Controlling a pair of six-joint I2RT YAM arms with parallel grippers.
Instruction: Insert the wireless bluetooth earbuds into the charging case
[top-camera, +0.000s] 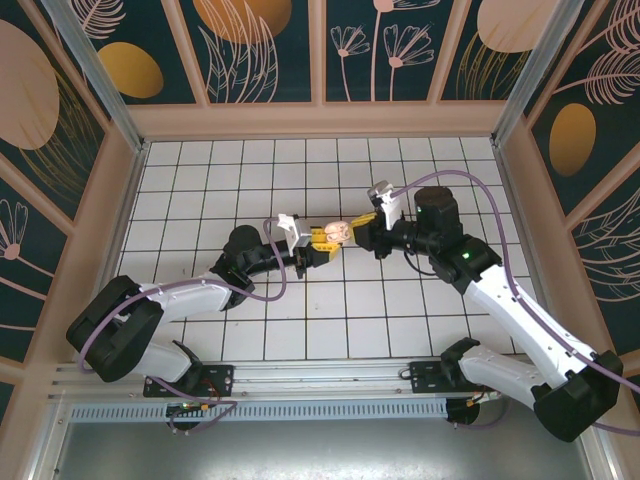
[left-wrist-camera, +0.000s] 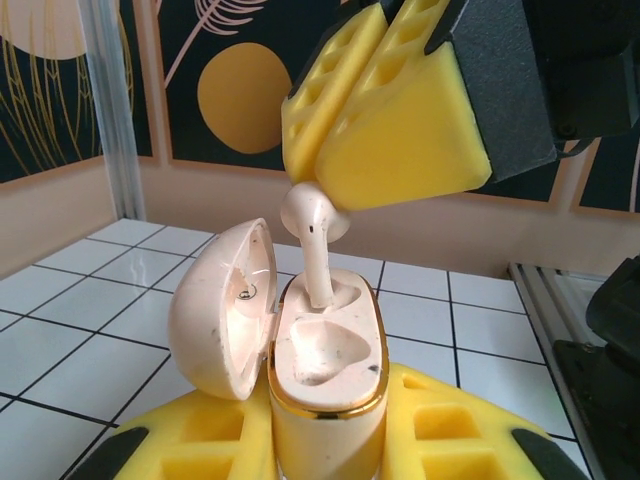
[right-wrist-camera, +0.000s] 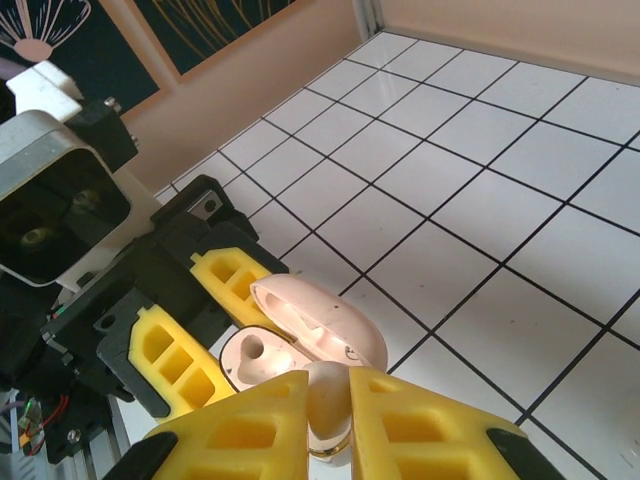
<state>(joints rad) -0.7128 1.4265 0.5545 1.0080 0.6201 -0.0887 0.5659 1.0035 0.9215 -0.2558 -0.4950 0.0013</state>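
The charging case (left-wrist-camera: 325, 370) stands upright with its lid (left-wrist-camera: 225, 310) swung open to the left in the left wrist view. The left gripper (left-wrist-camera: 325, 435) pinches it between yellow pads above the middle of the white tiled table (top-camera: 300, 330), well clear of every edge. One earbud (left-wrist-camera: 312, 225) has its stem down in the case, and the right gripper (right-wrist-camera: 328, 410) is pressed together on its head. Peach-framed walls (top-camera: 260, 50) of dark teal, with gold discs and pale plant drawings, close the far, left and right sides.
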